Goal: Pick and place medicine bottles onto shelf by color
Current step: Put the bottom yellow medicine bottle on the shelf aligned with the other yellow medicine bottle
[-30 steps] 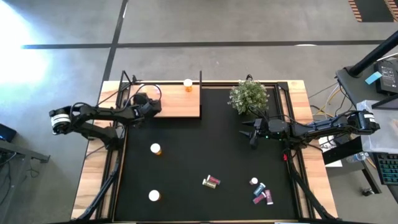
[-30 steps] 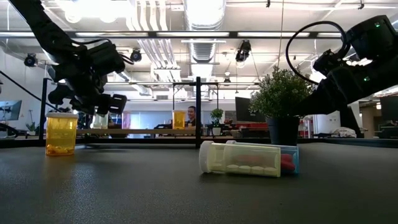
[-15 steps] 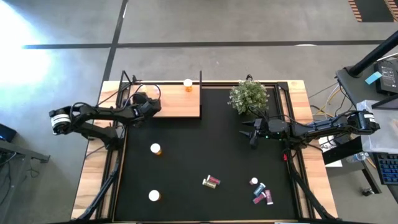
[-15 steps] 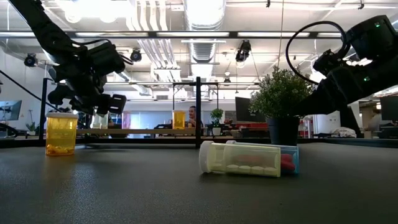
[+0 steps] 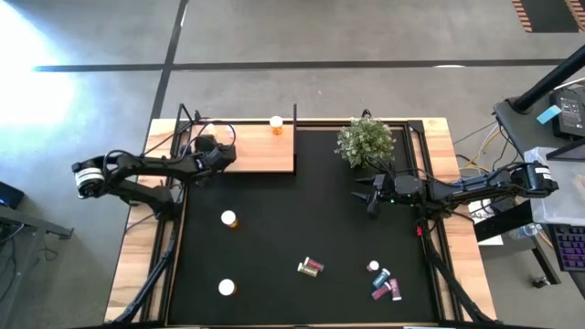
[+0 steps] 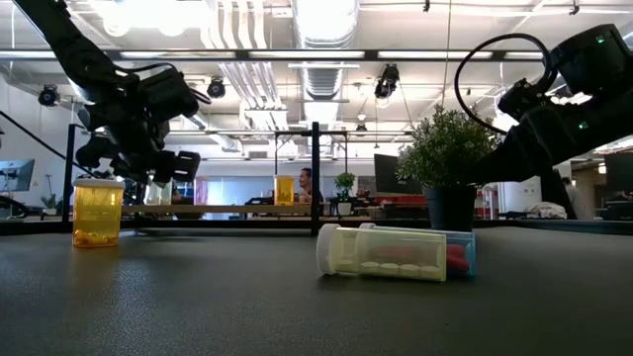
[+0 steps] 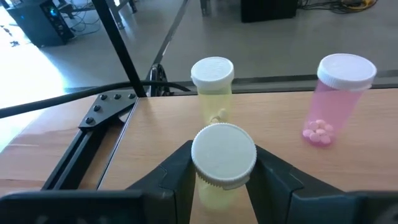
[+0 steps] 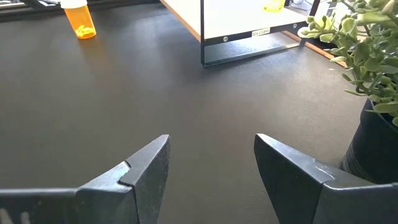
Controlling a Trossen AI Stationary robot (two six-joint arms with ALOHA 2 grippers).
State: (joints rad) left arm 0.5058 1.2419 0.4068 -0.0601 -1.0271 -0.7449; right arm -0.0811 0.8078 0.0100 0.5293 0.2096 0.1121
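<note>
My left gripper (image 5: pixel 218 152) is over the left part of the light-wood shelf (image 5: pixel 265 157), shut on a yellowish white-capped bottle (image 7: pixel 222 163). Beyond it on the shelf stand another yellowish bottle (image 7: pixel 212 87) and a pink one (image 7: pixel 339 94), each on its base. An orange bottle (image 5: pixel 276 123) stands at the shelf's far edge. Two orange bottles (image 5: pixel 228 218) (image 5: pixel 226 287) stand on the black mat. Several more bottles (image 5: pixel 311 267) (image 5: pixel 384 281) lie at the near right. My right gripper (image 5: pixel 370 194) stands open over the mat, near the plant, with nothing between its fingers. My left gripper pinches the yellowish bottle between its two fingers (image 7: pixel 177 177), on the body's sides just under the white cap (image 7: pixel 206 190). The fingers slant down from the table's left side. The bottle stands upright. Its base shows between the fingers, but whether it rests on the shelf does not show.
A small green plant (image 5: pixel 366 142) in a dark pot stands at the far right of the mat. Thin black posts (image 5: pixel 294 119) rise at the shelf's edges. The middle of the mat (image 5: pixel 292 210) is bare.
</note>
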